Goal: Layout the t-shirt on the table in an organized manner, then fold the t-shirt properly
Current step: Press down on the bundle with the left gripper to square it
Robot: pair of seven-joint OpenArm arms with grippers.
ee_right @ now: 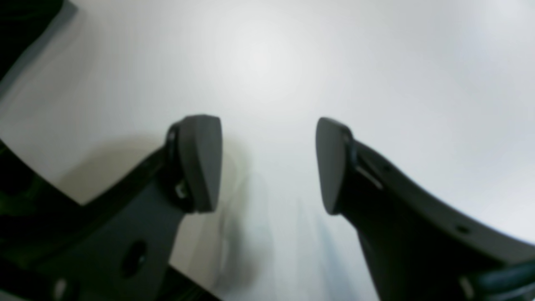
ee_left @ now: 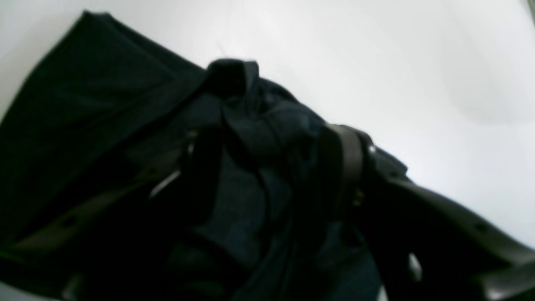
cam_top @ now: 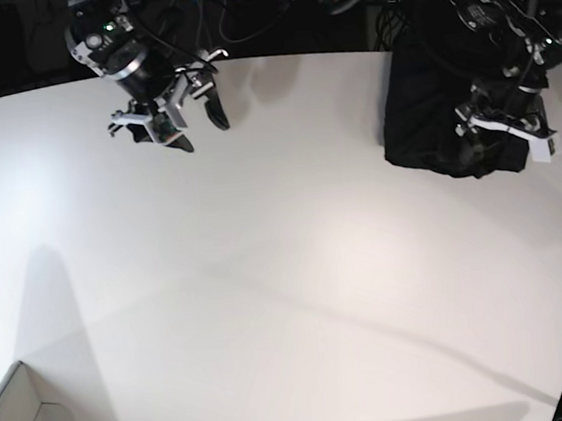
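Shirt [cam_top: 422,120]: I see plain black thin fabric, bunched and creased, no print, heaped at the table's far edge on my left arm's side.
Table [cam_top: 287,270]: broad, smooth, white, curved edge.
Left gripper [ee_left: 271,167]: my jaws are part open over the shirt's cloth.
Right gripper [ee_right: 267,163]: my jaws are spread wide, empty, over bare table, well apart from the shirt.

White table [cam_top: 267,272] w/ black t-shirt [cam_top: 417,116] bunched at far edge.
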